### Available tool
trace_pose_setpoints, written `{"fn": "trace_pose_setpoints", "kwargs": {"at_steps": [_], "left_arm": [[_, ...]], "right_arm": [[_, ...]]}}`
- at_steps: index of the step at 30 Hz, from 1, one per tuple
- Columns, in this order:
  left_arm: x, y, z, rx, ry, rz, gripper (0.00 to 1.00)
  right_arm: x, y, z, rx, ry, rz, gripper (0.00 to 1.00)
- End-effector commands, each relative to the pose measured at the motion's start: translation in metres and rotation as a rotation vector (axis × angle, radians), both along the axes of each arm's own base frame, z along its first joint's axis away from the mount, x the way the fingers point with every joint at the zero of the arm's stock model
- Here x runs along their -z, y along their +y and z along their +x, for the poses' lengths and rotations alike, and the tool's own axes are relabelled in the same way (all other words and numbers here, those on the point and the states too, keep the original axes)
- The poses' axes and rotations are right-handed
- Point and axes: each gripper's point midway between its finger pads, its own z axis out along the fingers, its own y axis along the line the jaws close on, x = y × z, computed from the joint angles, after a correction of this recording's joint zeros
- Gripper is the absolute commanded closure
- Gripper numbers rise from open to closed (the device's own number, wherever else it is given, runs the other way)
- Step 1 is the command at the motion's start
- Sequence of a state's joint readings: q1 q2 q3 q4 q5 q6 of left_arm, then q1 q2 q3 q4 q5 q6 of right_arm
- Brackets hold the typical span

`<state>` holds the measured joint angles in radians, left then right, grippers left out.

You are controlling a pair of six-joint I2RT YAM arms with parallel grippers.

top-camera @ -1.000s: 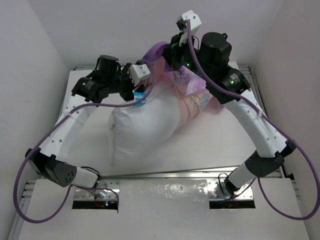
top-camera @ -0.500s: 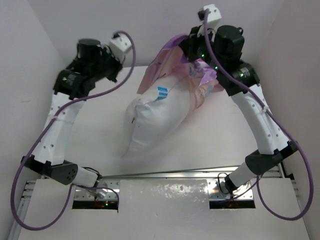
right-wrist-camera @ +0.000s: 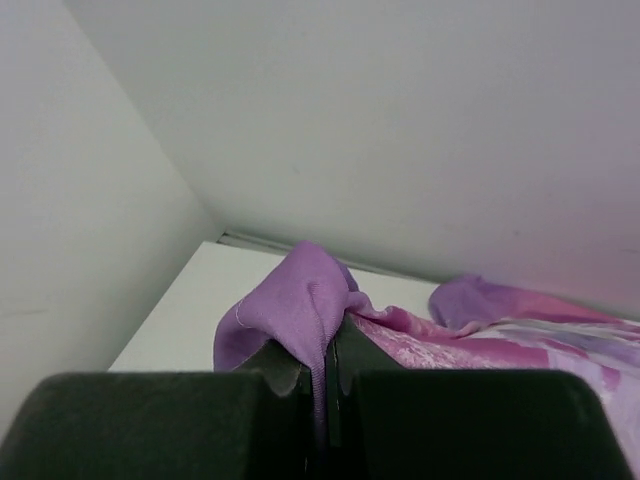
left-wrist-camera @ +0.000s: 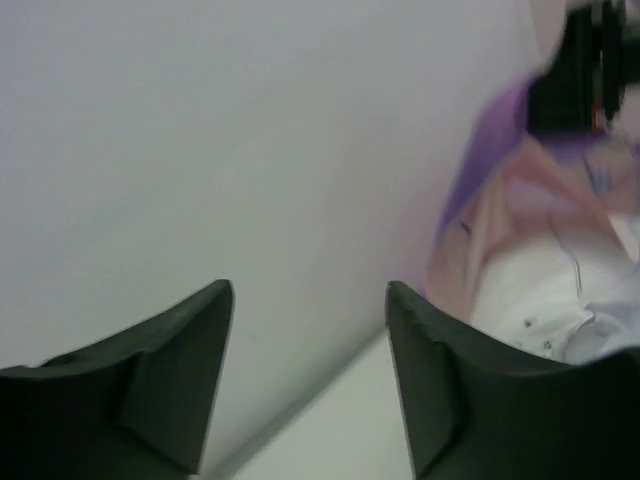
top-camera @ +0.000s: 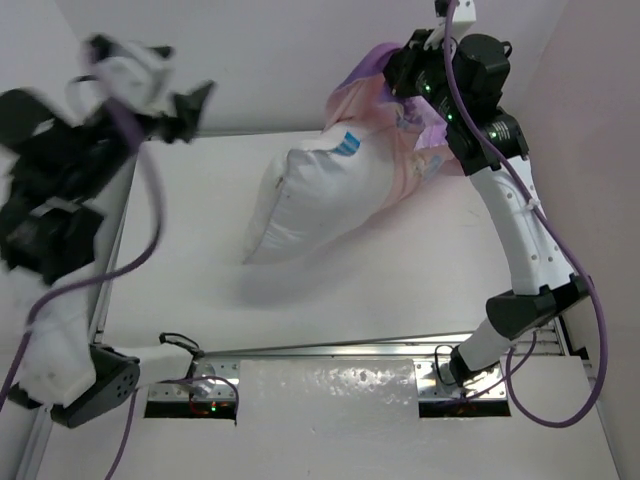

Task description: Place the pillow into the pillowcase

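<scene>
Right gripper [right-wrist-camera: 322, 365] first: on my wrist feed its two fingers are pressed together with a fold of purple cloth pinched between them, so I have a firm clamp on the pillowcase [top-camera: 405, 140]. From overhead that gripper sits high at the far right corner, close to the back wall [top-camera: 280, 50]. The pillowcase hangs down from it, purple at the top, pale pink lower, with the printed side bunched towards the right. The pillow [top-camera: 310, 200] is partly inside. Its upper end disappears under the pink cloth, and the rest sticks out and slopes down to the left over the far half of the table [top-camera: 400, 300]. Its blue-and-white tag [top-camera: 348, 143] shows at the upper corner, right at the pink edge. The low corner is near the table, but I cannot tell whether it touches. Now the left gripper [left-wrist-camera: 308, 300]: the fingers stand well apart with nothing between them. It is up in the air at the far left, well apart from the pillow, and the whole left arm [top-camera: 60, 200] is smeared with blur on the overhead feed. Through its wrist camera I see the pillowcase's purple and pink cloth off to the right, with white pillow below it.
</scene>
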<state>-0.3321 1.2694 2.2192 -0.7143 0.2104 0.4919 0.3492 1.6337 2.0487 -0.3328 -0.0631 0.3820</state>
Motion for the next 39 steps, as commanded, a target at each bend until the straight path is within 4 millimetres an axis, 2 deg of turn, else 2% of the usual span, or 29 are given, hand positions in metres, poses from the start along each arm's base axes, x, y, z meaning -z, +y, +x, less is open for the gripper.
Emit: {"fn": "trace_pose_setpoints", "kwargs": {"at_steps": [1, 3, 5, 6, 7, 9, 10, 11, 12, 13, 14, 15, 16, 17, 19, 20, 21, 22, 23, 24, 26, 29, 30, 32, 33, 34, 35, 36, 39], "left_arm": [[0.173, -0.070, 0.105, 0.179, 0.484, 0.094, 0.32], [0.178, -0.054, 0.148, 0.016, 0.440, 0.079, 0.31], [0.179, -0.039, 0.174, -0.086, 0.408, 0.078, 0.40], [0.184, -0.039, 0.175, -0.077, 0.408, 0.103, 0.46], [0.210, -0.043, 0.175, -0.055, 0.455, 0.144, 0.51], [0.237, -0.070, 0.146, 0.142, 0.504, 0.215, 0.51], [0.269, -0.090, 0.122, 0.229, 0.585, 0.260, 0.48], [0.284, -0.106, 0.107, 0.285, 0.604, 0.306, 0.47], [0.314, -0.117, 0.090, 0.322, 0.663, 0.357, 0.47], [0.322, -0.146, 0.058, 0.416, 0.666, 0.401, 0.47], [0.332, -0.157, 0.042, 0.464, 0.694, 0.407, 0.46], [0.350, -0.164, 0.028, 0.501, 0.746, 0.411, 0.46], [0.352, -0.175, 0.014, 0.543, 0.762, 0.410, 0.44], [0.356, -0.178, 0.009, 0.542, 0.794, 0.389, 0.43], [0.357, -0.177, 0.011, 0.508, 0.803, 0.374, 0.41], [0.356, -0.170, 0.019, 0.448, 0.793, 0.376, 0.40], [0.354, -0.167, 0.024, 0.412, 0.783, 0.377, 0.36], [0.353, -0.164, 0.028, 0.381, 0.773, 0.375, 0.25], [0.354, -0.159, 0.033, 0.343, 0.763, 0.385, 0.20], [0.359, -0.158, 0.035, 0.333, 0.765, 0.393, 0.07], [0.366, -0.165, 0.037, 0.363, 0.753, 0.398, 0.00], [0.392, -0.185, 0.032, 0.467, 0.753, 0.416, 0.00], [0.410, -0.185, 0.032, 0.471, 0.762, 0.438, 0.00], [0.420, -0.189, 0.074, 0.372, 0.689, 0.377, 0.02], [0.420, -0.179, 0.082, 0.340, 0.701, 0.359, 0.04], [0.434, -0.186, 0.090, 0.387, 0.734, 0.334, 0.07], [0.431, -0.187, 0.101, 0.406, 0.751, 0.297, 0.11], [0.451, -0.188, 0.103, 0.479, 0.861, 0.242, 0.12], [0.468, -0.201, 0.088, 0.635, 0.923, 0.250, 0.12]], "right_arm": [[-0.081, 0.003, -0.041, -0.082, -0.251, 0.135, 1.00], [-0.076, 0.000, -0.045, -0.078, -0.241, 0.132, 1.00], [-0.075, -0.005, -0.050, -0.061, -0.241, 0.126, 1.00], [-0.075, -0.007, -0.051, -0.052, -0.245, 0.115, 1.00], [-0.072, -0.008, -0.052, -0.048, -0.234, 0.108, 1.00], [-0.067, -0.012, -0.054, -0.030, -0.220, 0.089, 1.00], [-0.060, -0.014, -0.053, -0.021, -0.201, 0.079, 1.00], [-0.040, -0.015, -0.048, -0.010, -0.162, 0.060, 1.00], [-0.037, -0.022, -0.054, 0.019, -0.161, 0.056, 1.00], [-0.029, -0.026, -0.056, 0.035, -0.152, 0.050, 1.00], [-0.017, -0.029, -0.056, 0.049, -0.132, 0.041, 1.00], [0.007, -0.036, -0.062, 0.072, -0.096, 0.016, 1.00], [0.019, -0.041, -0.065, 0.096, -0.076, 0.004, 1.00], [0.056, -0.045, -0.063, 0.118, -0.011, -0.031, 1.00], [0.069, -0.071, -0.078, 0.219, -0.003, -0.053, 1.00], [0.100, -0.078, -0.080, 0.251, 0.051, -0.087, 1.00], [0.112, -0.086, -0.085, 0.283, 0.068, -0.101, 1.00], [0.112, -0.101, -0.096, 0.343, 0.061, -0.097, 1.00], [0.135, -0.105, -0.098, 0.358, 0.098, -0.119, 1.00], [0.141, -0.109, -0.102, 0.372, 0.106, -0.123, 1.00], [0.153, -0.109, -0.107, 0.362, 0.127, -0.135, 1.00], [0.158, -0.097, -0.105, 0.305, 0.163, -0.134, 1.00], [0.158, -0.094, -0.103, 0.294, 0.166, -0.130, 1.00], [0.157, -0.089, -0.099, 0.278, 0.167, -0.120, 1.00], [0.157, -0.089, -0.098, 0.279, 0.167, -0.121, 1.00], [0.158, -0.089, -0.098, 0.277, 0.168, -0.126, 1.00], [0.160, -0.089, -0.097, 0.277, 0.171, -0.134, 1.00], [0.161, -0.088, -0.096, 0.274, 0.174, -0.139, 1.00], [0.169, -0.090, -0.096, 0.278, 0.192, -0.168, 1.00]]}}
